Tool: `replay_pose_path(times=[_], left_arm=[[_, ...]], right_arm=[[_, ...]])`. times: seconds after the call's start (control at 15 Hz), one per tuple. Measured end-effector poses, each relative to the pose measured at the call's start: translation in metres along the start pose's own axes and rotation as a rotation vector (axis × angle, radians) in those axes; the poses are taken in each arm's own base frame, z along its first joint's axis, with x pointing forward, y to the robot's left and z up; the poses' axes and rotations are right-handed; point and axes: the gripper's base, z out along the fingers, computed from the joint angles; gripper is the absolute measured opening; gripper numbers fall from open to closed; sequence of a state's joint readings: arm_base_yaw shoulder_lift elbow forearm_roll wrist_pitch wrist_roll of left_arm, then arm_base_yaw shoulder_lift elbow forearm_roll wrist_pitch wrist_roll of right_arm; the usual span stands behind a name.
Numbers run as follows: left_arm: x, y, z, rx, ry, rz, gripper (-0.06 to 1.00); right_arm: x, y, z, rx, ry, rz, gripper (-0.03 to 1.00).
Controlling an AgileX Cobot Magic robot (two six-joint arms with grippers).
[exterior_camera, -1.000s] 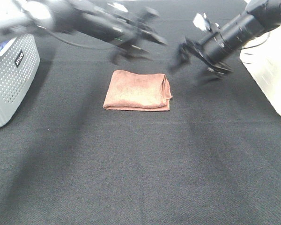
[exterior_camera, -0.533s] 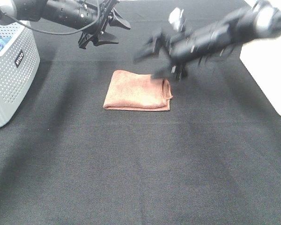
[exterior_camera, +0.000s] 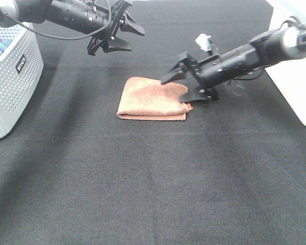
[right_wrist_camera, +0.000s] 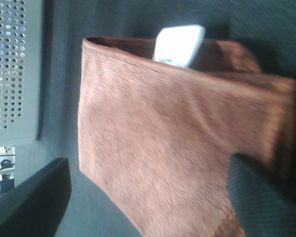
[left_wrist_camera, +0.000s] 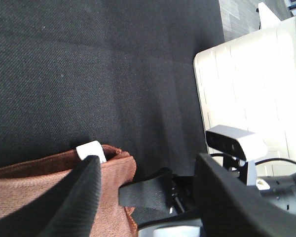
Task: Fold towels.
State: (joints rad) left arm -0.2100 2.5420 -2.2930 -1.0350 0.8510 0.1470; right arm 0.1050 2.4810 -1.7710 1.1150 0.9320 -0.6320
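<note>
Right gripper (exterior_camera: 173, 90) stands with its jaws wide apart at the right short edge of the folded brown towel (exterior_camera: 152, 99), one finger over the cloth and one low by the near corner; it holds nothing. The towel lies flat near the middle of the black table (exterior_camera: 143, 194), its long axis left to right, layered edges toward this gripper. The left gripper (exterior_camera: 135, 40) hovers farther back, jaws also spread, well apart from the towel.

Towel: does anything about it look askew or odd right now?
Only minor things. The folded reddish-brown terry towel lies flat on the black tablecloth, but its stacked layers are uneven along the edge by the open right gripper, and a white label pokes out at one corner. No damage visible.
</note>
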Motion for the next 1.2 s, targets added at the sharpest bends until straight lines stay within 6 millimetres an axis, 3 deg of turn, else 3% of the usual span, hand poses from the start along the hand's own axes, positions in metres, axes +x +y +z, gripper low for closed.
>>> replay_pose_path(times=[0.33, 0.47, 0.73, 0.87, 1.0, 1.07, 1.2], left_arm=[[0.005, -0.003, -0.002, 0.009, 0.060, 0.005, 0.55], [0.003, -0.009, -0.012, 0.005, 0.074, 0.030, 0.55], [-0.006, -0.042, -0.069, -0.153, 0.131, 0.252, 0.55], [-0.001, -0.064, -0.102, -0.347, 0.174, 0.376, 0.55], [0.000, -0.090, -0.129, -0.503, 0.122, 0.488, 0.55], [0.000, -0.090, -0.129, -0.503, 0.122, 0.488, 0.55], [0.007, -0.121, -0.160, -0.601, 0.050, 0.564, 0.55]], right_arm=[[0.002, -0.017, -0.022, -0.013, 0.076, 0.019, 0.82], [0.006, -0.018, -0.026, -0.026, 0.132, 0.008, 0.82], [0.001, 0.028, -0.071, 0.027, 0.165, -0.072, 0.82], [-0.001, 0.064, -0.111, 0.150, 0.134, -0.136, 0.82], [0.004, 0.096, -0.137, 0.283, 0.115, -0.207, 0.82], [0.004, 0.096, -0.137, 0.283, 0.115, -0.207, 0.82], [0.013, 0.127, -0.154, 0.415, 0.104, -0.263, 0.82]])
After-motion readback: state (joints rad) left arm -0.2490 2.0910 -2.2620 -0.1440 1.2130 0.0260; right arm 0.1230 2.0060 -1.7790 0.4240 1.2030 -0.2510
